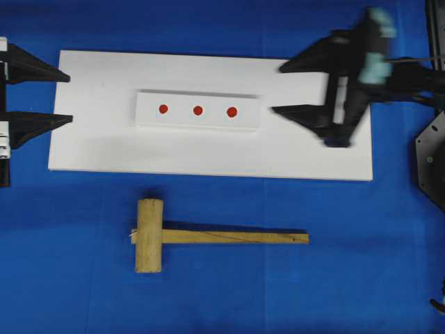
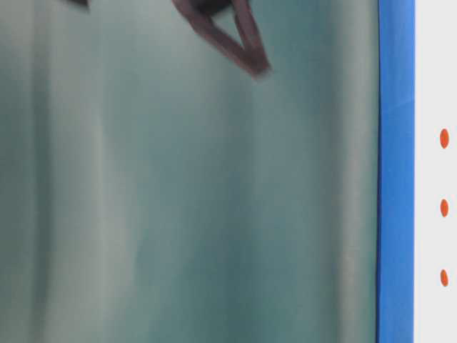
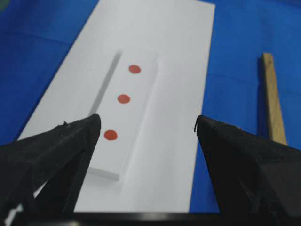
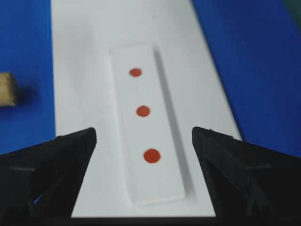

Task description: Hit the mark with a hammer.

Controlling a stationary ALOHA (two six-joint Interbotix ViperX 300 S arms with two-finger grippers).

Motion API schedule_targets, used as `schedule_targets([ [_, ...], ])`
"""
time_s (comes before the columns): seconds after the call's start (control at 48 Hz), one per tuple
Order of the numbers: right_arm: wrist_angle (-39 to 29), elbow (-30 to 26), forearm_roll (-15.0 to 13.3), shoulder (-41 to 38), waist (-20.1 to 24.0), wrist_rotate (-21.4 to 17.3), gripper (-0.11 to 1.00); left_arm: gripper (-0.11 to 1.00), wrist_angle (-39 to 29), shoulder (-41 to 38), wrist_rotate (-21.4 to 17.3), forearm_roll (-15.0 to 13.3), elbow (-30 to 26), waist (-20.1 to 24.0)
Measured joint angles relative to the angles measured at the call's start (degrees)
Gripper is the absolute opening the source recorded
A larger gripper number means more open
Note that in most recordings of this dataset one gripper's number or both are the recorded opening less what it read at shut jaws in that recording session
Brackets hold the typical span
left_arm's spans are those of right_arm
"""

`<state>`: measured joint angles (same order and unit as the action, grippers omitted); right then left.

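Right gripper [image 1: 277, 88]: jaws spread wide, nothing between them; hangs over the right end of the white board [image 1: 104, 149]. Body blurred in the overhead view, its upper part smeared against the frame edge.

Left gripper [image 1: 71, 98]: jaws likewise wide apart and empty; tips just over the board's left edge. Arm behind it cut off by the frame.

Raised white strip [image 1: 182, 119]: lies along the middle of the board, between the two grippers. Carries three red dots [image 1: 197, 110] in a row. No writing or labels legible on anything.

Hammer [image 1: 149, 235]: wooden mallet, flat on the blue cloth [image 1: 348, 278], near the board's long edge and apart from both grippers. Whole only in the overhead view. The left wrist view shows just the handle; the right wrist view shows only an out-of-focus end of the head at its left edge.

Table-level view: mostly a blurred grey-green backdrop; a dark, smeared gripper part at the top, which arm's cannot be told; dots at the far right.
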<state>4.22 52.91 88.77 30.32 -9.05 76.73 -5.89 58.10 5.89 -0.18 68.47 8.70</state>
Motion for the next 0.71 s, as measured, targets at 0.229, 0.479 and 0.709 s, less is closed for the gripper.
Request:
schedule_targets([
  [0.229, 0.18, 8.17, -0.09, 13.97, -0.09, 0.79, 0.81, 0.79, -2.55, 4.04, -1.67, 0.00, 0.00, 0.00],
  [0.479, -0.88, 15.91, -0.18, 23.20, -0.09, 2.90, 0.81, 0.79, -5.19, 7.82, -4.66, 0.00, 1.05, 0.00],
  [0.709, -3.25, 21.18, -0.18, 26.19, -0.09, 2.99, 0.80, 0.79, -5.71, 10.90, -5.01, 0.00, 3.08, 0.00],
])
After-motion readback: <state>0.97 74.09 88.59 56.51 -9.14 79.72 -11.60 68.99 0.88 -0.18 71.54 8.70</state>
